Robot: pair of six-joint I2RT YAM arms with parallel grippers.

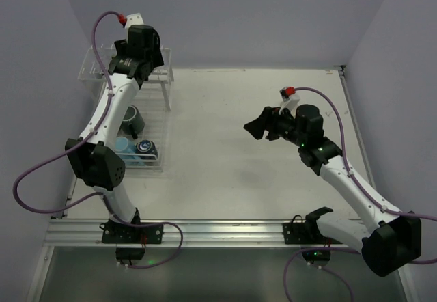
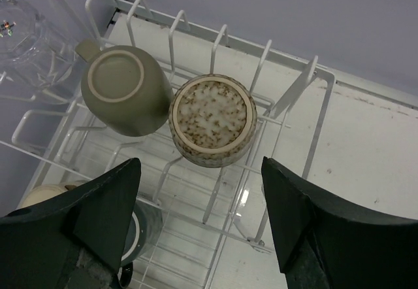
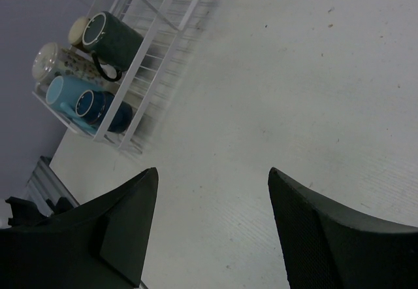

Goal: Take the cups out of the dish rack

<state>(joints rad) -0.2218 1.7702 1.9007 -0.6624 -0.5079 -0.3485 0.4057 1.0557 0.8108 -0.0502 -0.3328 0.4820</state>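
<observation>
Tan speckled cup and olive mug upturned on the dish rack's upper shelf, more cups in its lower tray — none unloaded yet, seemingly — left gripper above the speckled one, right gripper over the table, both with jaws spread, holding nothing.

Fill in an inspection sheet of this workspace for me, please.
Surface: white table, faintly marked.
Job's things: dish rack at left. Upper shelf: speckled cup and olive mug bottoms-up, clear glass. Lower tray: dark green mug, light blue cup, dark blue cup, lying.
Clutter: nothing seen.
Jaws: left jaws apart above speckled cup, right jaws apart over table; both empty.
Cables: purple cables loop off both arms.
Surroundings: lilac walls; metal rail at near edge.
</observation>
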